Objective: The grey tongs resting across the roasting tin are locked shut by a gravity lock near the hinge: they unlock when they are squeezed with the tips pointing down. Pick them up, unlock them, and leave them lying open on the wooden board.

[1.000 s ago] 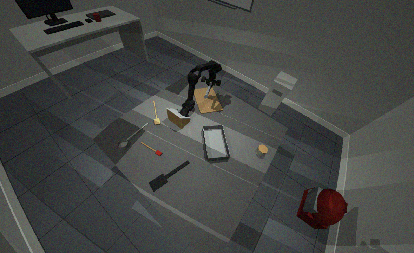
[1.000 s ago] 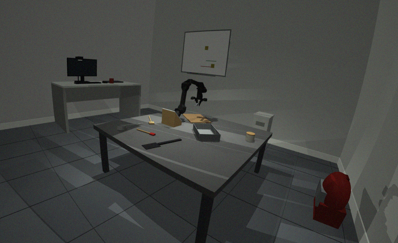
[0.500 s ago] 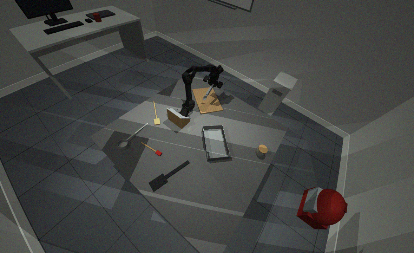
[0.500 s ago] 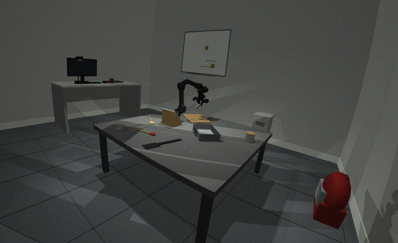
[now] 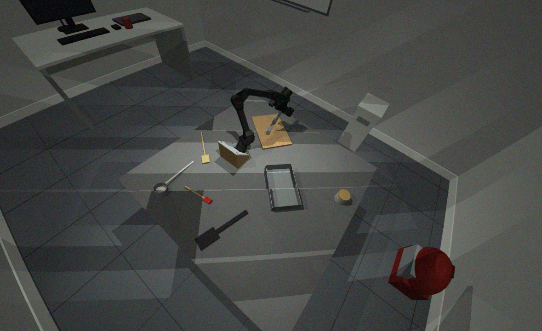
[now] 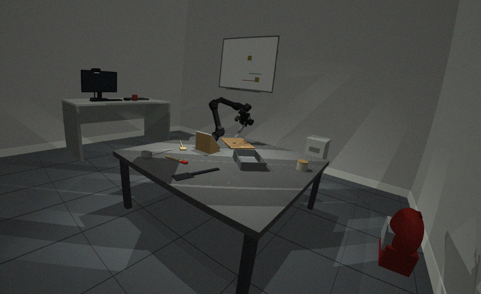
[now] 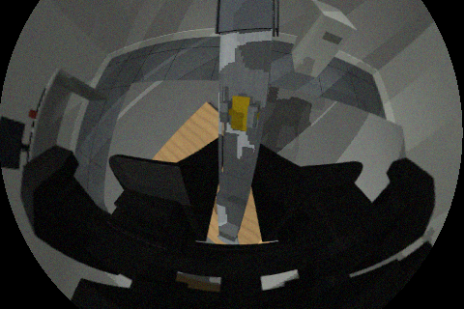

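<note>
My gripper (image 5: pixel 280 111) (image 6: pixel 244 125) (image 7: pixel 235 141) is shut on the grey tongs (image 5: pixel 274 122) (image 6: pixel 240 130) (image 7: pixel 244 72). They hang steeply, one end low over the wooden board (image 5: pixel 274 140) (image 6: pixel 242 146) (image 7: pixel 188 135). In the exterior view this lower end looks a little above the board. The wrist view shows the tongs running top to bottom between the fingers, with a wide dark part at the top and a yellow piece (image 7: pixel 240 113) on them. Whether the two arms stand apart, and which end is down, I cannot tell. The roasting tin (image 5: pixel 287 208) (image 6: pixel 253 166) holds nothing visible.
A knife block (image 5: pixel 231 157) (image 6: pixel 206 143) stands near the arm's base. A lidded jar (image 5: pixel 342 196) (image 6: pixel 302 165) is right of the tin. A black spatula (image 5: pixel 208 238), a red-headed brush (image 5: pixel 207 200), a strainer (image 5: pixel 161 188) and a yellow-headed tool (image 5: pixel 205 158) lie to the left.
</note>
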